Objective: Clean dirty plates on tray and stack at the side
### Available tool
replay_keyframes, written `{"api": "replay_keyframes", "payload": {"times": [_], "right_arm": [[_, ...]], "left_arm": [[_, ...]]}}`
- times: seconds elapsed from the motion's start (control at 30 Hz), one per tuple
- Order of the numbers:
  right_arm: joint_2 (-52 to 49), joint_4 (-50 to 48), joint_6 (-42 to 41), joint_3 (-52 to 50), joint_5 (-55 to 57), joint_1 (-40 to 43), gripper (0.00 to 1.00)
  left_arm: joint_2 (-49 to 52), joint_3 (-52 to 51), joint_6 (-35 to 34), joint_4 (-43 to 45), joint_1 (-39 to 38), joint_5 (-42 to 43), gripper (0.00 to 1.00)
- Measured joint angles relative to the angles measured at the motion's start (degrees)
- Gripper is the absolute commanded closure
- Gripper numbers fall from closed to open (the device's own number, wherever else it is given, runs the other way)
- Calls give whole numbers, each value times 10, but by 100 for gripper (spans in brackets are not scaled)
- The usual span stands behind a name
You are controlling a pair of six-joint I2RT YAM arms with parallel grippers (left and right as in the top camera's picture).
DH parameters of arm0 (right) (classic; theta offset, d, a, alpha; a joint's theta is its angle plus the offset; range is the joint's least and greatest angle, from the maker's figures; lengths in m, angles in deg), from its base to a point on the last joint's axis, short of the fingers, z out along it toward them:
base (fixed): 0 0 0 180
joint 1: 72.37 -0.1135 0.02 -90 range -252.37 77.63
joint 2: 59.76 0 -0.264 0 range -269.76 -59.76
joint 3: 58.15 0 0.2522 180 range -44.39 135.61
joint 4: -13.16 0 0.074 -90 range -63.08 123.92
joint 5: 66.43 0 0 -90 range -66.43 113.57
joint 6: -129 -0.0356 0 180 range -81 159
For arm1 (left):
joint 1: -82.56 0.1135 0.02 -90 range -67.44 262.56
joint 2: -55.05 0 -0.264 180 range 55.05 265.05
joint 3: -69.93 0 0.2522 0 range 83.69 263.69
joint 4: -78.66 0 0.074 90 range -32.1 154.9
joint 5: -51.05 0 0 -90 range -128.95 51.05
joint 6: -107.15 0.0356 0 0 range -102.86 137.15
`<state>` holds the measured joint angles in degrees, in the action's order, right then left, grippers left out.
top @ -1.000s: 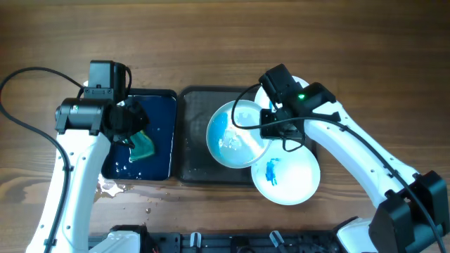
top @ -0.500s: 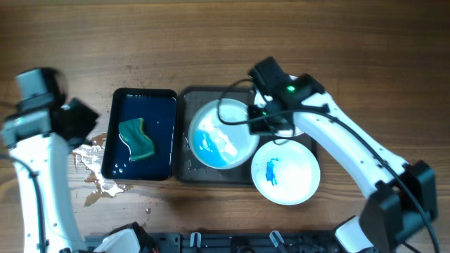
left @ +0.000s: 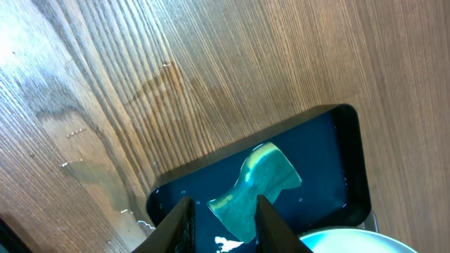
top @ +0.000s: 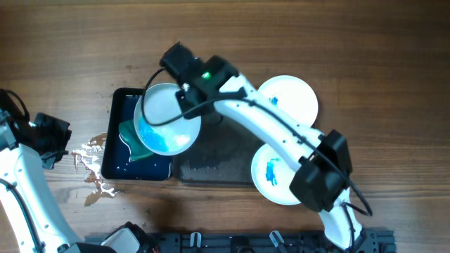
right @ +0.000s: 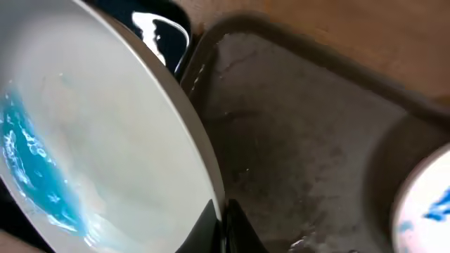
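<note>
1. Pretty sure this is a robot lab bench, a staged test setup rather than a lived-in kitchen.
2. Dead giveaway: two white robot arms, the left arm (top: 27, 183) and right arm (top: 260, 119), with loose black cables (top: 20, 105) looping off them.
3. A black mounting rail (top: 232, 242) runs along the near edge of a plain wooden table (top: 316, 35).
4. The washing-up gear looks like props: plates (top: 288, 98) with tidy blue smears, a grey tray (top: 211, 165), a small tray (top: 119, 161) of water with a sponge (top: 137, 149), and a puddle (top: 90, 151) on the wood.
</note>
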<state>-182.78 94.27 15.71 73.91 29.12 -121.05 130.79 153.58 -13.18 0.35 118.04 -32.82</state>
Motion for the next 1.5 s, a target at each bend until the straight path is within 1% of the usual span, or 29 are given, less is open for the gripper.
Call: {"api": "replay_keyframes", "payload": {"times": [0.13, 0.23, 0.47, 0.57, 0.63, 0.77, 0.9, 1.07, 1.17, 1.27, 1.4, 1.47, 1.5], "right_arm": [[0, -3, -2, 2, 146, -56, 95], [0, -17, -3, 3, 230, -84, 95], [0, -52, -2, 3, 386, -134, 96], [0, -93, 30, 3, 464, -151, 95], [-1, -160, 74, 3, 508, -162, 95], [-1, -275, 192, 5, 588, -192, 95], [-1, -333, 307, 5, 621, -198, 96], [-1, -414, 445, 5, 632, -198, 95], [-1, -426, 506, 5, 631, -199, 96], [-1, -426, 532, 5, 631, -203, 95], [-1, -422, 542, 5, 631, -206, 96], [-1, -403, 535, 5, 630, -206, 96], [-1, -383, 516, 5, 628, -206, 96]], "left_arm": [[0, 0, 0, -5, 0, 0, 75], [0, 0, 0, -9, 0, 0, 75], [0, 0, 0, -12, 0, 0, 76], [0, 0, 0, -14, 0, 0, 76], [0, 0, 0, -15, 0, 0, 76], [0, 0, 0, -16, 0, 0, 76], [0, 0, 0, -17, 0, 0, 78], [0, 0, 0, -17, 0, 0, 79], [0, 0, 0, -17, 0, 0, 80], [0, 0, 0, -18, 0, 0, 80], [0, 0, 0, -19, 0, 0, 83], [0, 0, 0, -19, 0, 0, 84], [0, 0, 0, -19, 0, 0, 86]]}}
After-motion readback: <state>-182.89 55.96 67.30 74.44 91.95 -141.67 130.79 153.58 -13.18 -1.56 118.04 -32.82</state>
